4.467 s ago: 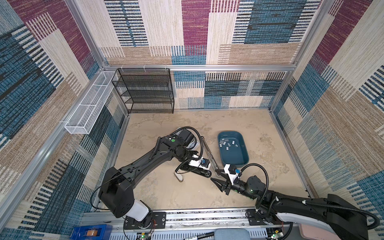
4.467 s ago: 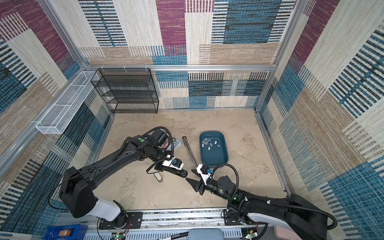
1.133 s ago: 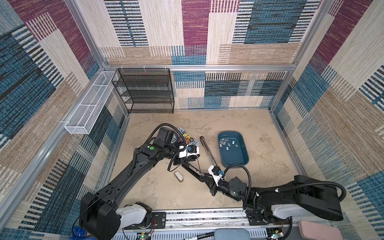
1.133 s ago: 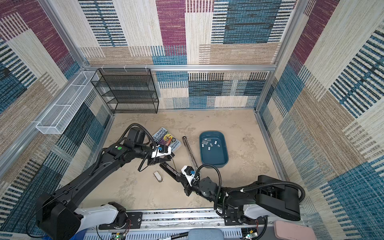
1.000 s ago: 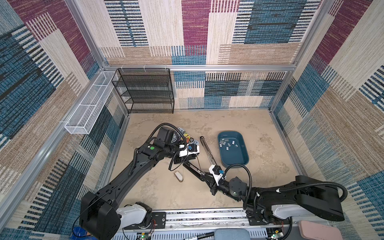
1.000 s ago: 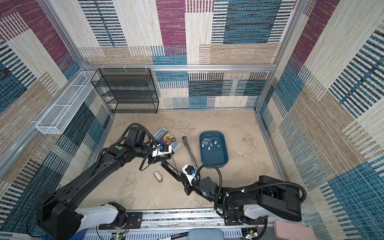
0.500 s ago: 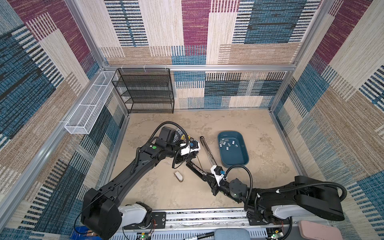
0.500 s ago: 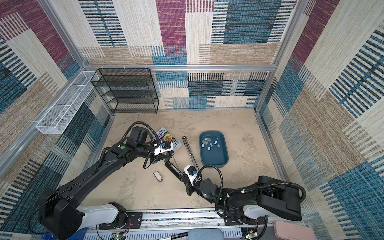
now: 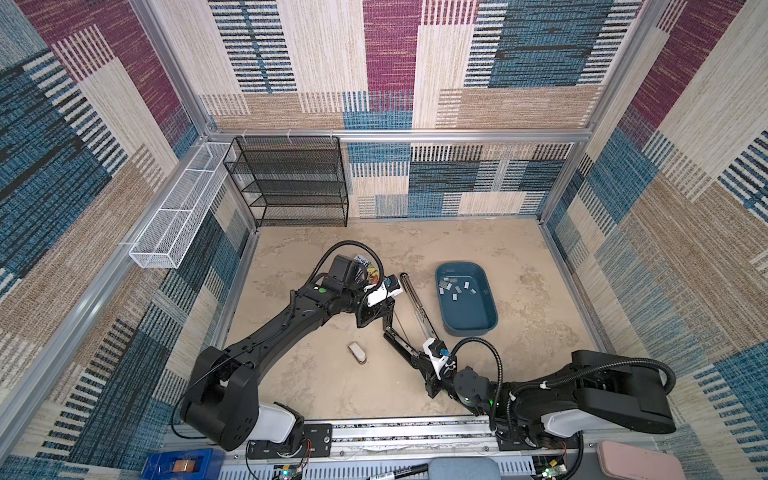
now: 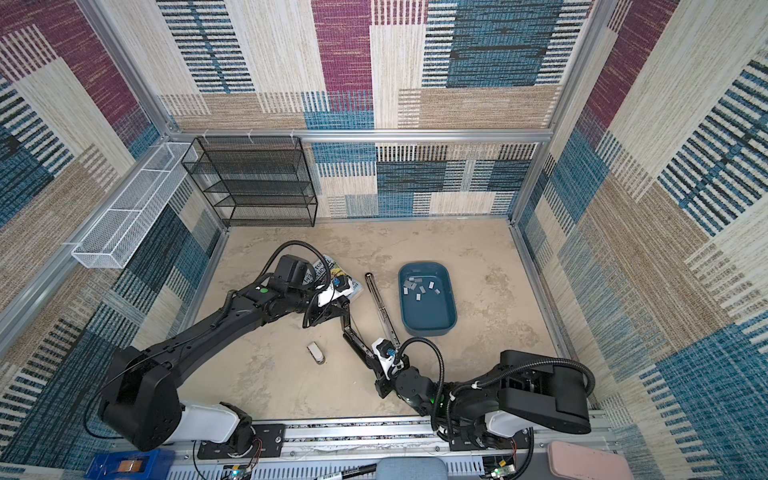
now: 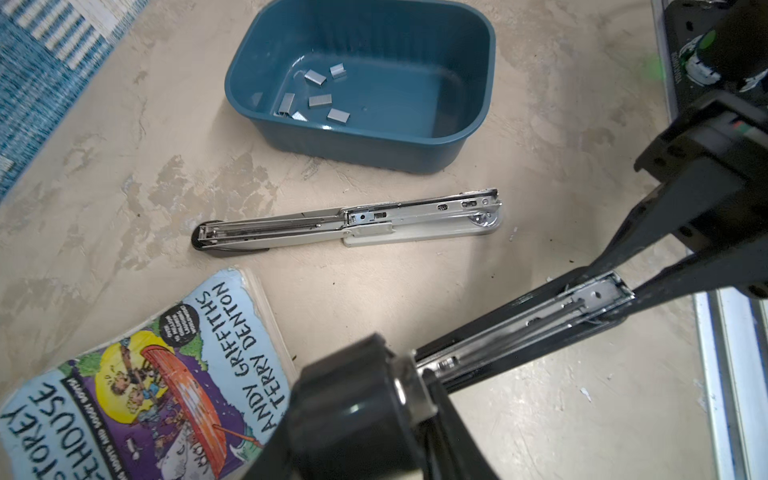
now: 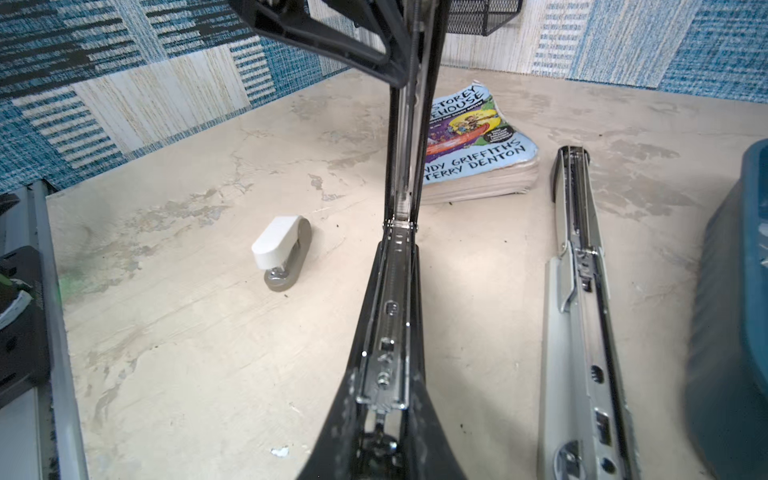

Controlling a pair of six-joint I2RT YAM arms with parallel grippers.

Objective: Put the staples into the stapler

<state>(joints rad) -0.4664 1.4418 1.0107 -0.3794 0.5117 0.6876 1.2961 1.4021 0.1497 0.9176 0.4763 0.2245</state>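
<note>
Seen in both top views, the black stapler (image 9: 401, 344) stands open in a V near the 6 o'clock edge of the desk (image 9: 311, 382), with a hand on each of its two parts. The right hand (image 9: 417, 360) is clamped on the sides of its lower part, where the bare metal rail (image 12: 388, 332) shows between the fingers. The left hand (image 9: 388, 309) is closed on the raised upper arm, which tilts up toward 12 o'clock. The staples (image 9: 457, 289) lie loose in the 11 o'clock end of a blue tub (image 9: 496, 318), which sits at 2 o'clock from the black stapler and well apart from it. Between the two, a grey stapler (image 9: 415, 303) lies opened out flat on the desk, just beside the tub. A small white stapler (image 9: 357, 352) rests at 9 o'clock from the black one, and a paperback book (image 11: 166, 374) lies at 11 o'clock, partly under the left arm.
</note>
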